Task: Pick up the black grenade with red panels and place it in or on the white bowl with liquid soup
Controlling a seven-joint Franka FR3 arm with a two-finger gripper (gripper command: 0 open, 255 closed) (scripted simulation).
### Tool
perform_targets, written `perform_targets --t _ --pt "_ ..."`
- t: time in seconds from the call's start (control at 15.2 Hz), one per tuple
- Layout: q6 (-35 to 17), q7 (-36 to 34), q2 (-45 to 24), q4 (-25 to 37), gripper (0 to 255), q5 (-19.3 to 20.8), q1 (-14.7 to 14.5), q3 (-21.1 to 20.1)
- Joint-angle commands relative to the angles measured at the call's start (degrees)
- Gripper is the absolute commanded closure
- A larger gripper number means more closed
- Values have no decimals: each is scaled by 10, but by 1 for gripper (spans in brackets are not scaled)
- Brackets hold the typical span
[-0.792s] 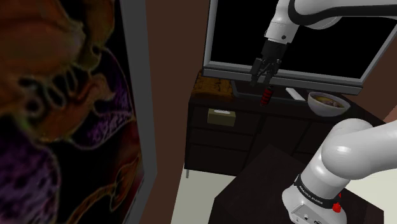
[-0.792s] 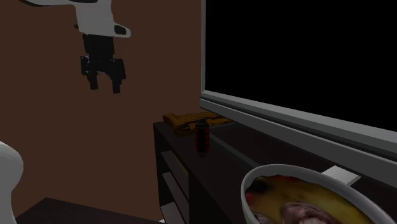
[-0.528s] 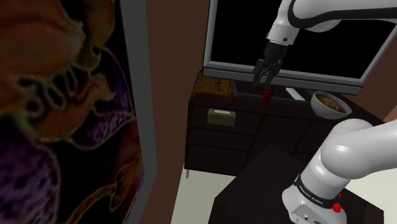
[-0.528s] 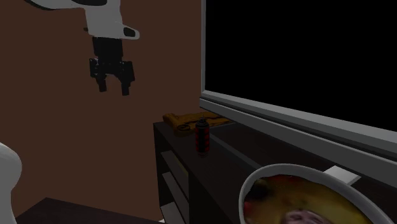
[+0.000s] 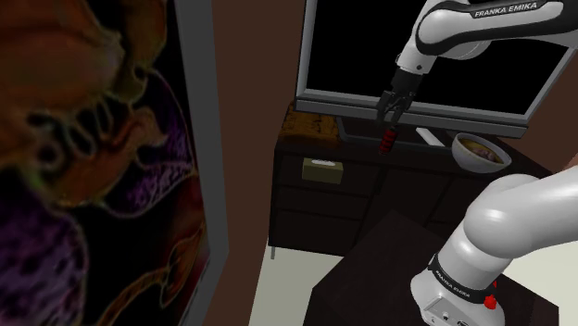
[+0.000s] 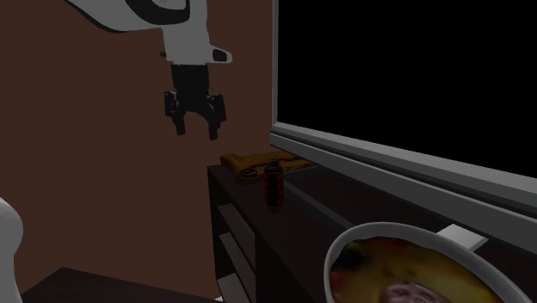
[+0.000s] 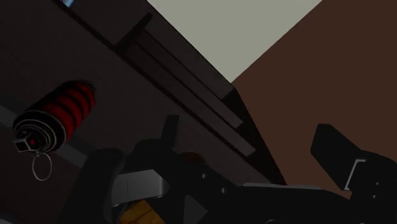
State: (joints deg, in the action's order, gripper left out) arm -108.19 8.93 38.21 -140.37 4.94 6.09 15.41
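Two black fingers [image 6: 180, 122] are standing well apart and pinching nothing as the gripper [image 6: 198, 131] is hanging in open air, touching no object. Over the past second the hand has been travelling across the brown wall toward the second exterior view's right, closing less than half of the sideways gap to the grenade [image 6: 274, 185]. In the shoulder view the gripper [image 5: 389, 109] is now sitting almost straight above the grenade [image 5: 388, 140], with clear air between them.

The black-and-red grenade is standing upright on the dark cabinet [image 5: 324, 199], just in front of the grey window frame [image 6: 387, 159], untouched. From the wrist, its ribbed red body [image 7: 60, 114] and pull ring are lying off to one side of the spread fingers [image 7: 331, 149], not between them.

By the look of it, the approach is nearly finished and the descent and grasp are still to come. The white bowl [image 5: 468, 157] of soup is waiting on the same cabinet top, well apart toward the shoulder view's right, its rim [image 6: 340, 245] nearest the second camera.
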Motion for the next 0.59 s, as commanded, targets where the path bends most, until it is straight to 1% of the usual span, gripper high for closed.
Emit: perform_targets --t 0.0,0.26,0.53 --pt "-23 24 -17 1 0 10 8 23" --pt "-64 72 -65 23 0 19 16 72" --pt "-103 124 -121 54 0 15 18 123"
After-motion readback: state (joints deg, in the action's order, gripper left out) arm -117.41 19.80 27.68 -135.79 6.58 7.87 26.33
